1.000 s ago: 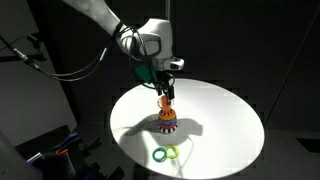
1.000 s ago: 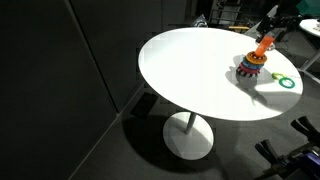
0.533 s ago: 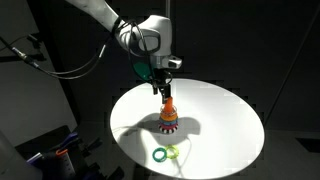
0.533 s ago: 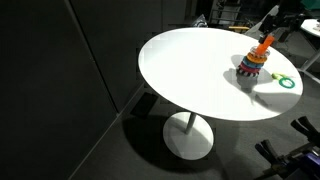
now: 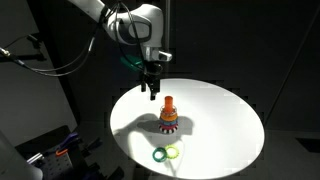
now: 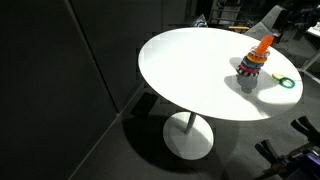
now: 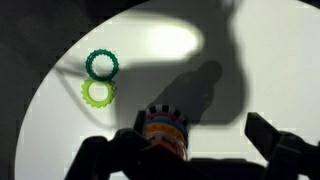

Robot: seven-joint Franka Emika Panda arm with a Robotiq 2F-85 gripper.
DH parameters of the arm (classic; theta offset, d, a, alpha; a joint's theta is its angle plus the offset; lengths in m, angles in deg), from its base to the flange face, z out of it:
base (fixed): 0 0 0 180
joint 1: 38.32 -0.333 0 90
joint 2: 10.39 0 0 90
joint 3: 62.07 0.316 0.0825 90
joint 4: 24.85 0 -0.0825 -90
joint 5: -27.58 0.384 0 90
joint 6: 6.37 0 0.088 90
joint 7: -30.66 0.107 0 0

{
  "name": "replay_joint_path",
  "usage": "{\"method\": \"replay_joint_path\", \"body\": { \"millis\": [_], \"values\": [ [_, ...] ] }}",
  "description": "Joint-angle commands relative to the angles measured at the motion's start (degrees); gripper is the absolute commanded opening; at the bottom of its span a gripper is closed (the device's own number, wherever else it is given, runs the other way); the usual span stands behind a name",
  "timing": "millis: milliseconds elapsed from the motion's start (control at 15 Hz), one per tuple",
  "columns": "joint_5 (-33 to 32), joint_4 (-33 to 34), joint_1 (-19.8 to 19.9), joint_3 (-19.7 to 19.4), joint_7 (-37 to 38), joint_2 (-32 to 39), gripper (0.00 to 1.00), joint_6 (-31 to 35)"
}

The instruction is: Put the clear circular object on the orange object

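Reading the gripper point(image 5: 151, 90) as clear of the orange peg point(image 5: 168, 101) in an exterior view: up and off to one side, nothing touching. Jaws spread wide in the wrist view, fingers point(image 7: 272, 140) flanking the ringed base point(image 7: 165, 130), nothing visibly pinched. Can make out the clear ring on top of the stack, around the orange peg. Open, raised posture fits a drop onto the peg. Green ring point(image 7: 100, 65) and yellow ring point(image 7: 97, 93) lying touching, apart from the toy — not targets.
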Motion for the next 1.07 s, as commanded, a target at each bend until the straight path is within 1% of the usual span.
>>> {"method": "replay_joint_path", "body": {
  "millis": [0, 333, 667, 800, 867, 1000],
  "values": [
    [-1.98, -3.88, -0.16, 0.59, -0.24, -6.71, 1.0, -4.35],
    [-2.11, -6.99, -0.01, 1.38, -0.87, -13.91, 1.0, -7.85],
    [-1.66, -9.04, 0.05, 1.74, -1.58, -19.8, 1.0, -8.61],
    [-1.88, -9.61, 0.14, 1.84, -1.55, -20.66, 1.0, -8.51],
    [-1.27, -8.23, 0.17, 1.83, -0.76, -18.51, 1.0, -7.88],
    [-1.27, -8.52, 0.17, 1.85, -0.77, -18.86, 1.0, -7.88]
  ]
}}
